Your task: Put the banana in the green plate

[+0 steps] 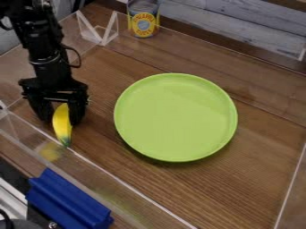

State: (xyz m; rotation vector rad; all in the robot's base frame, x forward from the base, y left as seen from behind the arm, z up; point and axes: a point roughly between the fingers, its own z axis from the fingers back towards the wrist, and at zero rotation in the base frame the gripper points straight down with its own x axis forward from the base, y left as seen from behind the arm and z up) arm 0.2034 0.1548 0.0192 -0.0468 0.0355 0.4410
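One banana [63,125] (yellow) between the hand's fingers [81,111].

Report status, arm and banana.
Gripper open, astride banana. Banana left of green plate, not on it. Nothing seen between banana and plate.

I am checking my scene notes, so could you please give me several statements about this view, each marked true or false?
1. The banana lies on the green plate. False: it is off the plate, on the side where the robot's hand is.
2. The can stands beyond the plate, near the top of the view. True.
3. The blue object at the bottom left is inside the plate. False: it is apart from the plate.
4. The hand is above the plate. False: it is at the banana.
5. The plate holds nothing. True.
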